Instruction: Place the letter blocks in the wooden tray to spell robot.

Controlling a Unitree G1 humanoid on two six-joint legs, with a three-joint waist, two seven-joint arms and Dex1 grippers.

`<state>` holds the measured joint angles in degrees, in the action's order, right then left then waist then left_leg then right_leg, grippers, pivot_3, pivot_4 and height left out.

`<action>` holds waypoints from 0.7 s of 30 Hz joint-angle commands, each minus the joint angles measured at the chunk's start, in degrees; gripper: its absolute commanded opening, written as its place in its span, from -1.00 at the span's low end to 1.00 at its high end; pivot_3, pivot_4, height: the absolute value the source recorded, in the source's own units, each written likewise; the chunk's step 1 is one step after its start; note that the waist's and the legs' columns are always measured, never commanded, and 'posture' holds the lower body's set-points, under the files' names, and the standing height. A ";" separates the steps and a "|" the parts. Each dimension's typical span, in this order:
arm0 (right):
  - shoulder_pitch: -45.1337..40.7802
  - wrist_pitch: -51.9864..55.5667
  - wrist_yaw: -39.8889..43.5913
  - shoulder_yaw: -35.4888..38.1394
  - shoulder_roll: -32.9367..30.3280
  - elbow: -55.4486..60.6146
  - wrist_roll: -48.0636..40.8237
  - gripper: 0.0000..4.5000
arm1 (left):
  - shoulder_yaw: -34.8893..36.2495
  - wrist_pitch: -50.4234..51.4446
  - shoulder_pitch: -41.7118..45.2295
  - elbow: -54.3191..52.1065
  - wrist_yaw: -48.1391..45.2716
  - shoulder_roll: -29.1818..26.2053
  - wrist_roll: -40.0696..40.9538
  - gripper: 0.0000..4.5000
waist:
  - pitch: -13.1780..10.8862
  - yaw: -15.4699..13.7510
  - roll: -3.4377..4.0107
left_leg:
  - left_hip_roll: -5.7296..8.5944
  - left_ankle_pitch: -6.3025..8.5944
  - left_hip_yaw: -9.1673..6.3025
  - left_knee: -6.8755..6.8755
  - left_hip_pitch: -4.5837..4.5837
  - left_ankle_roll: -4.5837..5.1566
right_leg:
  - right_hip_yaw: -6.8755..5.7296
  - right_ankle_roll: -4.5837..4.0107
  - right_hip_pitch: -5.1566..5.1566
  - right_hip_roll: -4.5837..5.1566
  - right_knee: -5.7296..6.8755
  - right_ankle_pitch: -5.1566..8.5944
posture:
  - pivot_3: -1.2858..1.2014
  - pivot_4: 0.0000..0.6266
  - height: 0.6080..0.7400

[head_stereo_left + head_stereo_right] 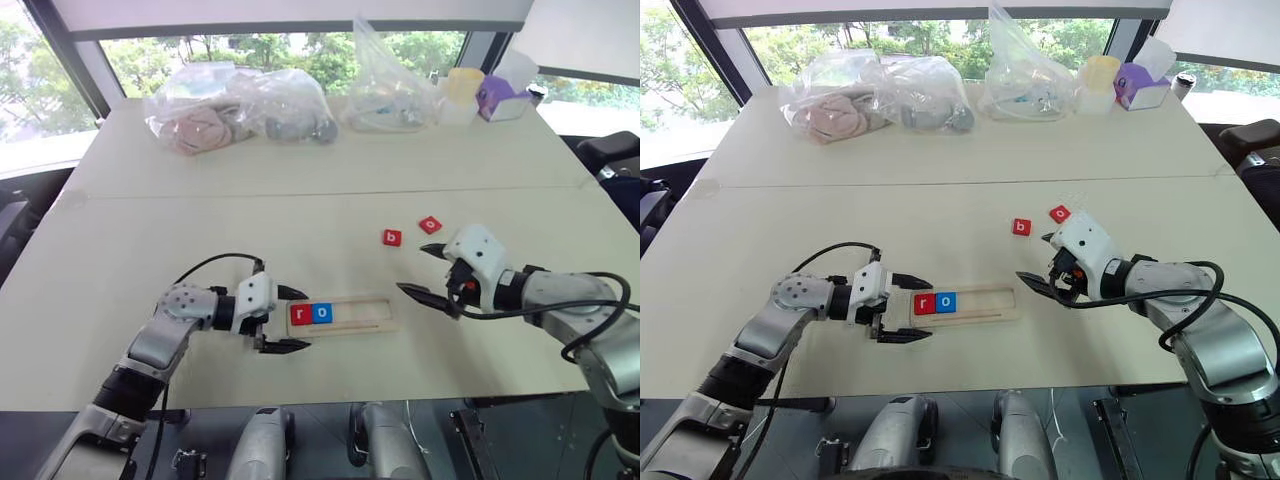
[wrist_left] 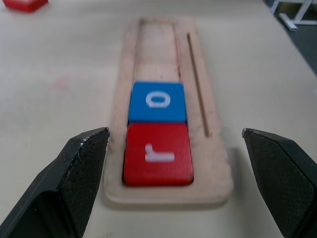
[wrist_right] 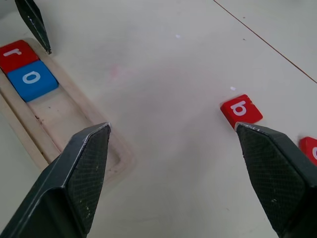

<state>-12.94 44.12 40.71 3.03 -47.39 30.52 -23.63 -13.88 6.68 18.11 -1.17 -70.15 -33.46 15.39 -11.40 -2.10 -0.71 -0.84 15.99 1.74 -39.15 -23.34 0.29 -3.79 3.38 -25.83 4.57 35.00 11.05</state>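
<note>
A long, narrow tray of pale wood (image 1: pixel 345 314) is seen lying flat on the light tabletop (image 1: pixel 330 170), with a shallow groove running along it and a thin slot beside the groove. Two small flat square tiles are seated in the groove at the tray's left end, touching each other: a red tile with a white letter r (image 1: pixel 301 315) at the very end, and a blue tile with a white letter o (image 1: pixel 322 313) just beside it; the rest of the groove is bare wood. The left gripper (image 1: pixel 287 319) is positioned at that end of the tray, its two black fingers (image 2: pixel 74 173) spread wide on either side of the tray's end and nothing is gripped between them. Two more red tiles are found on the table beyond the tray's right end, well apart from it: one with a white b (image 1: pixel 392 238) and, near it, one with a white o (image 1: pixel 430 224). The right gripper (image 1: pixel 430 272) is held above the table to the right of the tray, near these two tiles, its fingers likewise parted widely and empty. At the far edge of the table, clear plastic bags (image 1: pixel 240 105) with bundled contents and a purple box (image 1: pixel 505 100) are seen.
</note>
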 commanded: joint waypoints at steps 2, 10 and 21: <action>-4.62 1.07 -3.77 -1.14 4.50 -3.02 0.52 0.84 | 3.59 5.62 -0.94 -9.13 0.03 -2.56 5.25 0.99 | 0.00 0.16 0.00 | -0.03 0.00 0.00 0.00 0.02 0.00 | 0.00 -0.01 0.00 -0.04 0.02 0.00 | 0.03 -0.52 1.00; -12.70 7.34 -20.02 -5.75 18.32 -12.26 8.14 0.84 | 10.82 11.40 -0.58 -15.90 4.96 -6.23 8.87 0.99 | -0.01 0.19 0.01 | -0.02 -0.01 -0.01 0.00 -0.02 0.01 | 0.01 -0.10 -0.07 -0.06 0.09 -0.05 | 0.03 -0.52 1.00; -15.75 14.59 -43.14 -1.33 37.42 -16.55 16.88 0.84 | 12.34 15.78 -3.10 -22.09 12.14 -5.94 9.64 0.99 | 0.00 0.41 0.02 | 0.03 -0.01 0.01 0.00 -0.04 0.00 | 0.03 -0.06 -0.08 -0.03 0.11 -0.25 | 0.03 -0.52 1.00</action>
<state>-27.45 58.60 -0.33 0.17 -10.67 13.13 -7.66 -1.61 22.11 15.26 -20.58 -58.83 -39.38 24.28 -11.41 -1.69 -0.69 -0.82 15.98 1.74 -39.14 -23.38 0.29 -3.76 3.32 -25.90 4.54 35.12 10.80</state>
